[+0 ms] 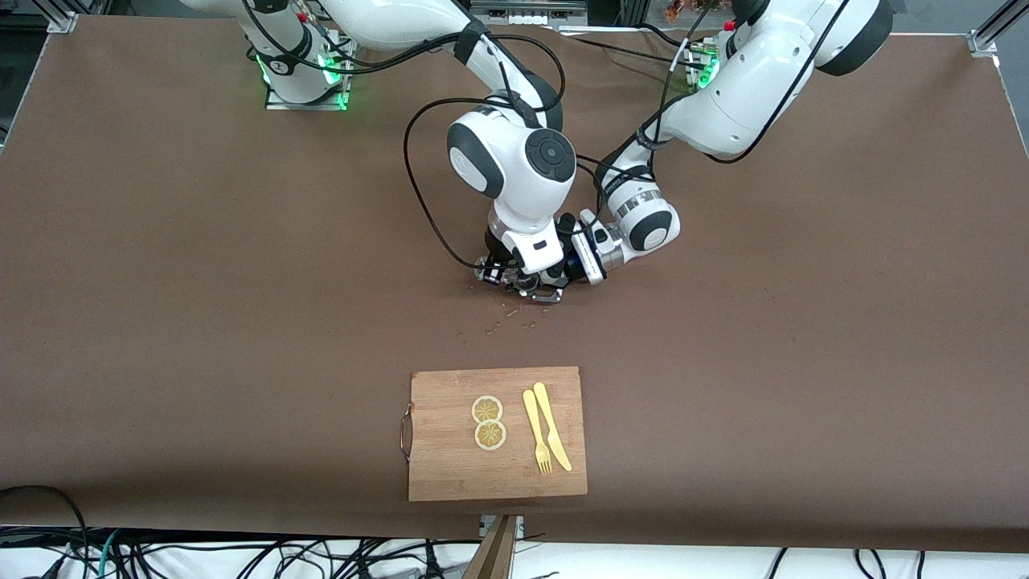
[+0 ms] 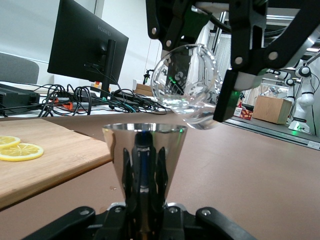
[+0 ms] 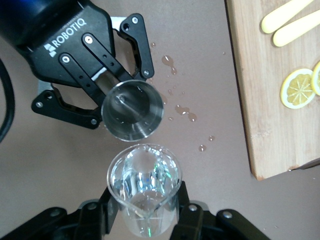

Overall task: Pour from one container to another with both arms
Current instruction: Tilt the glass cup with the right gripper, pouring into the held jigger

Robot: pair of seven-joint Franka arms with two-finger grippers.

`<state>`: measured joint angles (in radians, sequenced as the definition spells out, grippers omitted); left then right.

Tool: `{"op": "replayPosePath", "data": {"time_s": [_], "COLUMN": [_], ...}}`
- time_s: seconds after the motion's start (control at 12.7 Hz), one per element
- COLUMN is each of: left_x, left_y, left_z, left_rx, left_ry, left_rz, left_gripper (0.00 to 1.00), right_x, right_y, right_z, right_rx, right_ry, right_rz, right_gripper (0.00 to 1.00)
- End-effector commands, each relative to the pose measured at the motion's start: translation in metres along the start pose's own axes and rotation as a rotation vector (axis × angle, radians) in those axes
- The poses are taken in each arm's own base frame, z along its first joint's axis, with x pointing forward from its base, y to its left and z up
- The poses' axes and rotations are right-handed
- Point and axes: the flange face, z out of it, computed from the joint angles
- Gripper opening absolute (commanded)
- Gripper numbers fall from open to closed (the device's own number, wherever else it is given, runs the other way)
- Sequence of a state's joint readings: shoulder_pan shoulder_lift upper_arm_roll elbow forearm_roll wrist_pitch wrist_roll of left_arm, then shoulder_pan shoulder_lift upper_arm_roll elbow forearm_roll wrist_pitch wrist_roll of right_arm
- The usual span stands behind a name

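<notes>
In the middle of the table, my left gripper (image 2: pixel 145 167) is shut on a shiny steel cone-shaped cup (image 2: pixel 145 145), held upright just above the tabletop. My right gripper (image 3: pixel 145 210) is shut on a clear glass beaker (image 3: pixel 145 182) with a spout. The beaker (image 2: pixel 187 85) is tilted, its lip just above and beside the cup (image 3: pixel 132 110). Clear liquid lies in the beaker's low side. In the front view both grippers (image 1: pixel 502 277) (image 1: pixel 556 281) meet under the wrists, which hide the containers.
Small drops of spilled liquid (image 1: pixel 490 326) dot the brown table toward the front camera. Nearer still lies a wooden cutting board (image 1: pixel 450 466) with two lemon slices (image 1: pixel 488 422) and a yellow fork and knife (image 1: pixel 547 430). Cables loop above the wrists.
</notes>
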<state>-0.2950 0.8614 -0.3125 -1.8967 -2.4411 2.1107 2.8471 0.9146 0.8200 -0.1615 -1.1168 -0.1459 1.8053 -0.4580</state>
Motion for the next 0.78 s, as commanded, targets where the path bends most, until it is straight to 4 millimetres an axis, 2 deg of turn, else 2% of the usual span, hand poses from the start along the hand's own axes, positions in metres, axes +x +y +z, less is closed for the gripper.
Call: {"op": "replayPosePath", "data": {"time_s": [0.0, 0.16, 0.71], "left_x": [-0.001, -0.001, -0.001], "left_y": [0.011, 0.011, 0.017], "left_z": [-0.005, -0.005, -0.002], "left_rx": [0.067, 0.067, 0.072], "left_ry": [0.002, 0.002, 0.001], "left_rz": [0.284, 0.284, 0.276], "left_gripper": [0.00, 0.00, 0.00], "right_x": [0.002, 0.002, 0.006], "right_y": [0.003, 0.009, 0.004], "right_z": [-0.006, -0.017, -0.022], "right_rx": [-0.042, -0.059, -0.104], "right_ry": [-0.013, -0.001, -0.005], "right_rz": [0.000, 0.002, -0.018], "right_gripper": [0.15, 0.15, 0.15]}}
